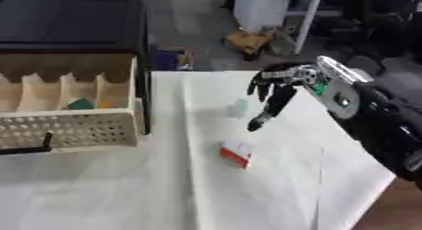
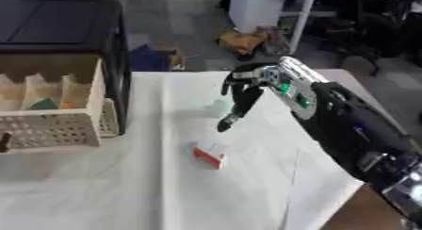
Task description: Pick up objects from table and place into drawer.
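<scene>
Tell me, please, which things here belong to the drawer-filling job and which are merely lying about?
Belonging to the job:
- small red and white box on the white table
- pale translucent object beyond it
- open beige perforated drawer with dividers, holding a green item
- right hand, fingers relaxed, above the table

Just lying about:
- brown clutter on the floor
- white post

You have one drawer [image 1: 70, 127] pulled open at your left, its inside split by three upright dividers into what look like four compartments. Two small things lie in it: one green piece [image 1: 81, 103] and one orange-yellow piece [image 1: 107, 104] just beside it. On the white counter [image 1: 124, 191] you have two loose things: one red-and-white box [image 1: 236, 154] and one pale, faint greenish object [image 1: 238, 108], too blurred to name. One robot hand [image 1: 276, 94] shows over the counter, your right; that makes one arm in view.
</scene>
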{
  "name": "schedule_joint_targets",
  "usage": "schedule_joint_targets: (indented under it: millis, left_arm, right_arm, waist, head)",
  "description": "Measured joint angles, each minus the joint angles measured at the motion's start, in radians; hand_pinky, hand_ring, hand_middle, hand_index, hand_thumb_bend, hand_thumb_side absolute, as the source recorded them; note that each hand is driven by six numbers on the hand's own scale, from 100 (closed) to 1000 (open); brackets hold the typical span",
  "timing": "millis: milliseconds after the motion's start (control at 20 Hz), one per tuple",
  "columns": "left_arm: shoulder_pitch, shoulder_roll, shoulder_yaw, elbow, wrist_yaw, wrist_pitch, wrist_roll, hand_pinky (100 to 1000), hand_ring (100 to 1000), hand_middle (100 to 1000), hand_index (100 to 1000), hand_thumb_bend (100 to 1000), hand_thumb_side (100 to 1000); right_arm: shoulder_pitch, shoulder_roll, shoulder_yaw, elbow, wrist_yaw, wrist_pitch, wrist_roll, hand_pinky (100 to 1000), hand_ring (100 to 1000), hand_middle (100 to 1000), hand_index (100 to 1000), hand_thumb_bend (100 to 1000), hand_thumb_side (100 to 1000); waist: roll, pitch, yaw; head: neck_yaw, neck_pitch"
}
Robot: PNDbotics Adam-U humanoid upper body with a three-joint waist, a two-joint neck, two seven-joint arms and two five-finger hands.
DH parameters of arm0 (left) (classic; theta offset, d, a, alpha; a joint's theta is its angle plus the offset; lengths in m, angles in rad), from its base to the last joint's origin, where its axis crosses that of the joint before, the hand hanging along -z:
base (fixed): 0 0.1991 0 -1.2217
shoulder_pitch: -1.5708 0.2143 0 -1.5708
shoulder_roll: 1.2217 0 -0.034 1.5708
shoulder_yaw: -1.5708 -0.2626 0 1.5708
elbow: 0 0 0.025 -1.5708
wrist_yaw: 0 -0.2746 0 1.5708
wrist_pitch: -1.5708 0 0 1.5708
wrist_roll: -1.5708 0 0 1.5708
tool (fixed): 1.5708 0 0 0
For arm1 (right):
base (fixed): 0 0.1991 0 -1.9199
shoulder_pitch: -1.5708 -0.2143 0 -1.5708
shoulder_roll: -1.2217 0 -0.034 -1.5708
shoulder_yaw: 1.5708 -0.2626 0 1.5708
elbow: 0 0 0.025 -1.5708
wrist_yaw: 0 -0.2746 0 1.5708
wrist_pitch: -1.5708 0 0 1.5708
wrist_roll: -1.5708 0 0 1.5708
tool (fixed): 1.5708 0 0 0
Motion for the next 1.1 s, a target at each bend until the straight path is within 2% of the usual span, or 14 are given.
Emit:
schedule_joint_targets:
  millis: [400,1100]
  left_arm:
    - [0.0,-0.001,-0.004,0.0,0.003,0.008,-0.007,550,534,592,749,109,1000]
    - [0.0,-0.018,-0.006,0.0,0.004,0.031,-0.02,546,530,590,734,113,1000]
  right_arm:
    - [0.036,0.024,0.004,-0.035,-0.013,0.015,0.008,746,778,554,824,755,433]
    - [0.131,0.054,0.001,-0.1,0.023,0.039,-0.103,743,780,540,830,744,445]
  waist:
    - [-0.001,-0.001,-0.001]
    - [-0.006,-0.003,-0.008]
  head:
    - [0.002,0.0]
    - [0.003,0.0]
